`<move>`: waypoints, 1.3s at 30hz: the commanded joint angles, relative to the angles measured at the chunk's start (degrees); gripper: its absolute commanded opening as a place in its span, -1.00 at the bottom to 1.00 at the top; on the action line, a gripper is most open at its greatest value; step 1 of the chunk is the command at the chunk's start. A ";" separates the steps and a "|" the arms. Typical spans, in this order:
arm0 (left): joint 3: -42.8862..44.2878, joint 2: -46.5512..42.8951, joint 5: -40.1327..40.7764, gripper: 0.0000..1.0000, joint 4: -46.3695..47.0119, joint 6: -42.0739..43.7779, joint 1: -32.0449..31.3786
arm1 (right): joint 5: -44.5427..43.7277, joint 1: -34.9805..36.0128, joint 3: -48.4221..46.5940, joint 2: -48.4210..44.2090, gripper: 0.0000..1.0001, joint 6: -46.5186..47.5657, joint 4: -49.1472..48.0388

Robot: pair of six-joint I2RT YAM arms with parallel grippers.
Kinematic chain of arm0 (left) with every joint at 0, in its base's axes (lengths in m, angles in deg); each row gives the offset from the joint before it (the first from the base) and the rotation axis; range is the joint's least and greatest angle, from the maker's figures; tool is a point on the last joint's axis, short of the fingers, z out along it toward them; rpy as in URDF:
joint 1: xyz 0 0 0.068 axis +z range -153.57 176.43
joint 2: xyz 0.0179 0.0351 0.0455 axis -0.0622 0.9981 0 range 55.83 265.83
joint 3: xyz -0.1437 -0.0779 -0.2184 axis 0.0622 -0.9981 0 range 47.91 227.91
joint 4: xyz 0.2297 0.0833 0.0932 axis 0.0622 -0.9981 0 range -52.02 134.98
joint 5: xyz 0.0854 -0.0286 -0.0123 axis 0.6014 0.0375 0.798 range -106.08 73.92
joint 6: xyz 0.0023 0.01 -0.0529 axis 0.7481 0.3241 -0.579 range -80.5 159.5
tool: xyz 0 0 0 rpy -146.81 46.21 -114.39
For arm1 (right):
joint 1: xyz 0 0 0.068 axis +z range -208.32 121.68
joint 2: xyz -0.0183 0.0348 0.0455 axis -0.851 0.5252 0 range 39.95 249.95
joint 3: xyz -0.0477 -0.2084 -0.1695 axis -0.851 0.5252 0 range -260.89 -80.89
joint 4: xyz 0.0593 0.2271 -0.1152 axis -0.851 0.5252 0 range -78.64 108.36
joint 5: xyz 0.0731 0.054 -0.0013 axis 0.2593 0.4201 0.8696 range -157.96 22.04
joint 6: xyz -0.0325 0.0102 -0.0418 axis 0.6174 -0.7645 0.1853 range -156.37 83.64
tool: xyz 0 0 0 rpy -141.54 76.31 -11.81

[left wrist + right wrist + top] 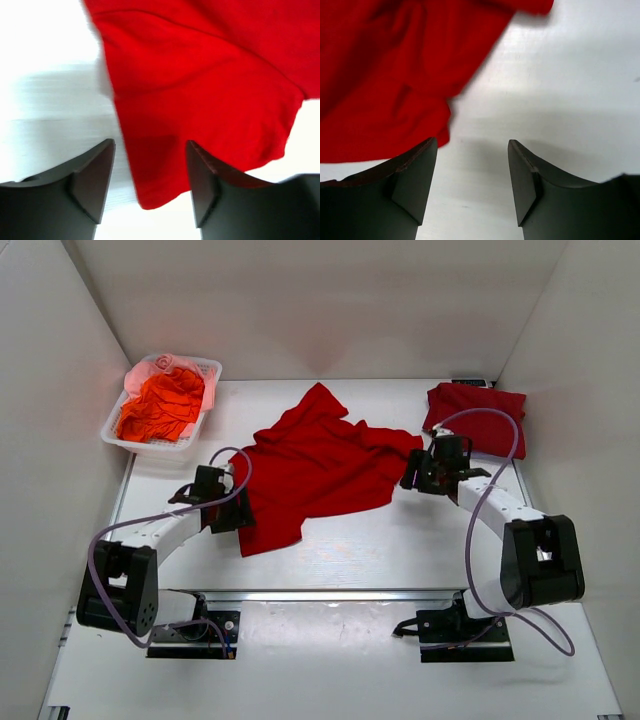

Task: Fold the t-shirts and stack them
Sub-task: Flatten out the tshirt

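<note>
The crumpled deep-red cloth t-shirt (320,465) lay spread mid-desk (400,540); the left end effector (150,185) gaped astride its left hem; the right end effector (472,185) stood released at its right edge, white desk beyond.

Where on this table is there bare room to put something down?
The widest bare stretch of table lies between the spread shirt and the arms' bases. Smaller patches flank that shirt's far peak, toward the basket and the folded shirt. The middle is crowded: cloth, with the left fingers and right fingers at its edges.
</note>
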 commanded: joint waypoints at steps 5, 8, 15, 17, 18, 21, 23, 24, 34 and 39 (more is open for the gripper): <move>3.69 4.85 -0.04 0.65 -3.40 0.43 -6.03 | 2.99 -0.65 3.45 -3.20 0.15 -5.28 -4.41; 5.28 10.74 -0.91 0.27 -2.97 1.22 -7.97 | 3.68 -0.91 4.16 -3.72 0.19 -5.72 -4.23; 21.06 15.42 -8.64 -1.00 -5.49 -0.18 -7.45 | 4.92 -0.13 8.28 -6.62 0.23 -9.58 -3.54; 29.49 14.28 -9.26 -1.00 -8.13 -1.41 -6.40 | 3.25 1.45 9.59 -7.59 0.24 -11.17 -3.09; 35.03 13.66 -9.87 -1.00 -9.97 -2.20 -5.52 | 3.16 2.24 10.38 -8.12 0.24 -12.65 -4.05; 45.86 12.52 -12.60 -1.00 -11.66 -4.84 -3.59 | 3.95 3.83 12.94 -7.95 0.25 -17.22 -7.83; 49.66 11.12 -12.69 -1.00 -12.71 -6.59 -3.32 | 3.68 5.32 12.86 -5.32 0.26 -19.25 -10.82; 51.15 10.67 -12.87 -1.00 -12.28 -7.04 -2.79 | 3.16 5.76 12.59 -4.35 0.26 -20.22 -12.39; 49.68 6.89 -14.89 -1.00 -10.70 -8.89 0.11 | 10.27 8.40 1.26 16.48 0.36 -29.61 -20.76; 47.83 6.19 -15.41 -1.00 -10.08 -8.97 0.90 | 12.03 9.02 -11.19 23.95 -0.87 -30.52 -16.93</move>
